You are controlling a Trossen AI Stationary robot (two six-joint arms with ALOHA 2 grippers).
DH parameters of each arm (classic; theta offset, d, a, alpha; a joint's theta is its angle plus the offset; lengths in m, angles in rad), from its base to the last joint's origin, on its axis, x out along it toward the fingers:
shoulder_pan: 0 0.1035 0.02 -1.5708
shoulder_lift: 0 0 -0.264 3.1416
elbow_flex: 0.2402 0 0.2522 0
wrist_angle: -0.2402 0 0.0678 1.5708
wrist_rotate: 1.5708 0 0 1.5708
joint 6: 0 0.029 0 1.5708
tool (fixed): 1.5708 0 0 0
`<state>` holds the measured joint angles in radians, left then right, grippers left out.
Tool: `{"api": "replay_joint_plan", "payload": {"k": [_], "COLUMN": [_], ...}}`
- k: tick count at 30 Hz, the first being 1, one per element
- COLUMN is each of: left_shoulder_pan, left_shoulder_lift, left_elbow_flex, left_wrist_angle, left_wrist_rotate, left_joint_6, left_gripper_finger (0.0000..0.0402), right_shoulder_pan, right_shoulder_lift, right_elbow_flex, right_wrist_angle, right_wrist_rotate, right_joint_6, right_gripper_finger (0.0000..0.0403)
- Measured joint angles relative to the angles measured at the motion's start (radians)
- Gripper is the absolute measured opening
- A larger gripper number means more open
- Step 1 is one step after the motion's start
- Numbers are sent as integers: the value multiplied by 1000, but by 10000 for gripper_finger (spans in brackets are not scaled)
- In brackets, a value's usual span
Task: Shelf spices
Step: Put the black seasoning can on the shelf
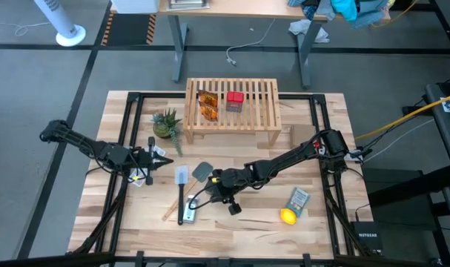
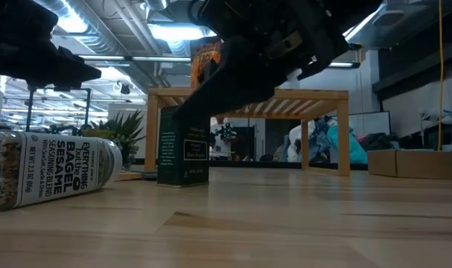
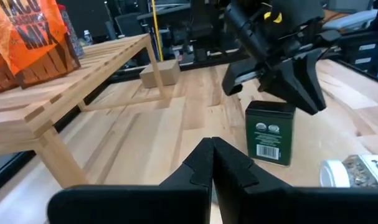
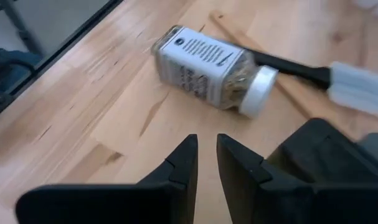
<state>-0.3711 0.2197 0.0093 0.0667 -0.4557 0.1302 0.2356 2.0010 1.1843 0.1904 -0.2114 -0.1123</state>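
The shelf (image 1: 232, 122) stands at the table's far middle, with two orange packets (image 1: 207, 104) and a red box (image 1: 234, 101) on its slats. A dark tin (image 3: 269, 133) stands upright on the table, near the middle. My right gripper (image 4: 205, 158) hovers at the tin's top, its fingers a narrow gap apart with nothing between them. A clear white-capped bottle (image 4: 207, 65) lies on its side just left of the tin and nearer. My left gripper (image 3: 212, 165) is shut and empty at the table's left (image 1: 161, 157), pointing toward the tin. My right gripper slants down from the table's right, beside the top edge (image 3: 282, 107) of the upright tin. The tin is not between the fingers. I cannot tell whether a finger touches it.
Two spatulas (image 1: 182, 182), one with a wooden handle, lie by the bottle. A lemon (image 1: 287, 216) and a grey-blue packet (image 1: 299, 199) sit at the near right. A small plant (image 1: 166, 123) stands left of the shelf.
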Motion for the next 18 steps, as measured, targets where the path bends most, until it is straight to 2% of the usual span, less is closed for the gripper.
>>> {"api": "replay_joint_plan", "payload": {"k": [6, 13, 18], "left_shoulder_pan": [-1, -1, -1], "left_shoulder_lift": [-1, -1, -1], "left_elbow_flex": [0, 0, 0], "left_wrist_angle": [0, -1, -1], "left_wrist_rotate": [1, 0, 0], "left_joint_6": [-68, -71, -71], "left_gripper_finger": [0, 0, 0], "right_shoulder_pan": [0, 0, 0], "right_shoulder_lift": [0, 0, 0], "right_elbow_flex": [0, 0, 0], "right_wrist_angle": [29, 46, 47], "right_wrist_rotate": [109, 205, 253], "right_joint_6": [1, 8, 105], "right_gripper_finger": [65, 65, 65]}}
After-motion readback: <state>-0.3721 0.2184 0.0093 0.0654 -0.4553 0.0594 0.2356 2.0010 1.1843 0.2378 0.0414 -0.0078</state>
